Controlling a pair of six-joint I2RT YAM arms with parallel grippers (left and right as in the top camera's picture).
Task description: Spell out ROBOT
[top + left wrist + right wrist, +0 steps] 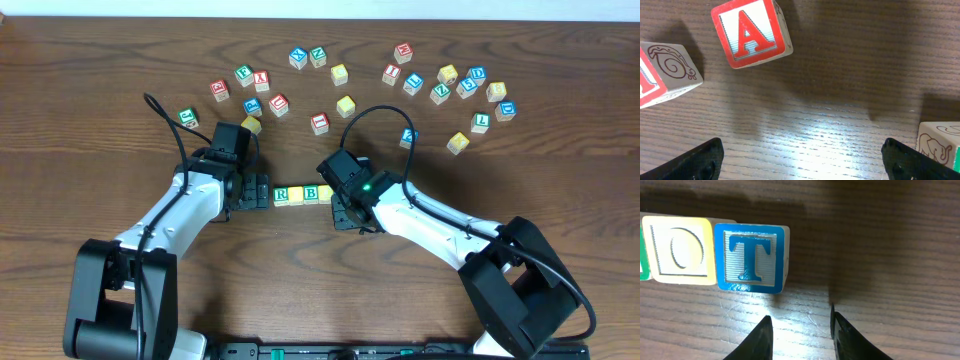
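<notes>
The row of cubes lies at mid-table: green R (282, 195), a yellow cube (297, 196), green B (311, 193), then a yellow edge (325, 191). In the right wrist view the yellow O (677, 250) touches the blue T (752, 257), which ends the row. My right gripper (802, 332) sits just short of the T, slightly right of it. It is open, with bare wood between its fingers. From overhead, the right gripper (342, 208) hides the T. My left gripper (258, 190) stands wide open and empty (802, 160) beside the R end.
Loose cubes lie scattered along the back, left (250, 90) and right (460, 85). A red A cube (752, 32) and a snail-sided cube (670, 67) lie ahead of the left gripper. An elephant-sided cube (940, 145) is at its right finger.
</notes>
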